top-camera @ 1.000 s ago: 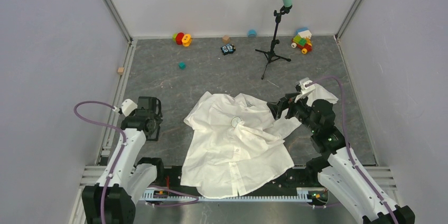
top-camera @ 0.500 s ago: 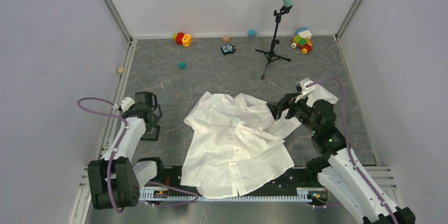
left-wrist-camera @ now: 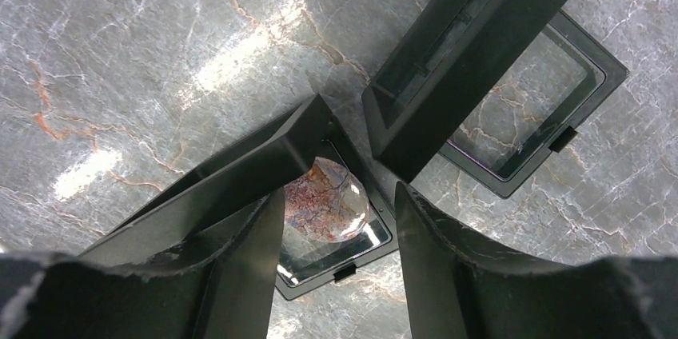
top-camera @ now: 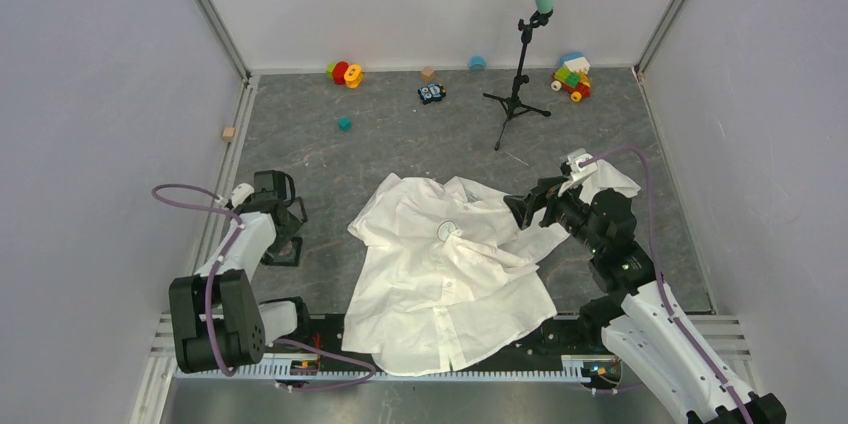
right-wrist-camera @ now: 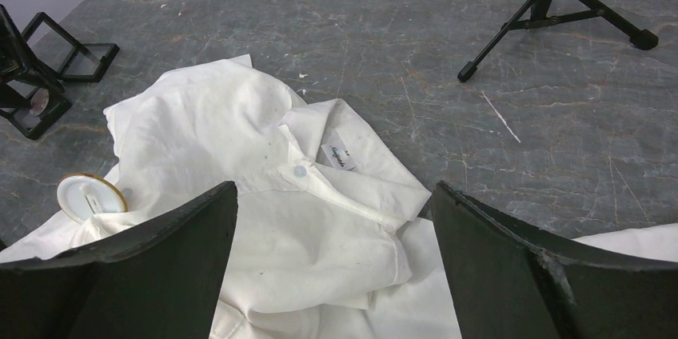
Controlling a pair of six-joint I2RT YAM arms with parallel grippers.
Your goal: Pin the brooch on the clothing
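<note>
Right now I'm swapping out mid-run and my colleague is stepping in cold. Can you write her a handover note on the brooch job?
Left gripper: open, hovering over the open black case left of the shirt. A round marbled brooch sits in the case, not gripped.
Right gripper: open, holding nothing, at the shirt's right edge, facing the collar.
Shirt: spread out and rumpled, front up. A white gold-rimmed disc lies on it near the collar; I cannot tell whether it is pinned.
Done: case open.
Left: pick up the brooch, carry it over, pin it.
</note>
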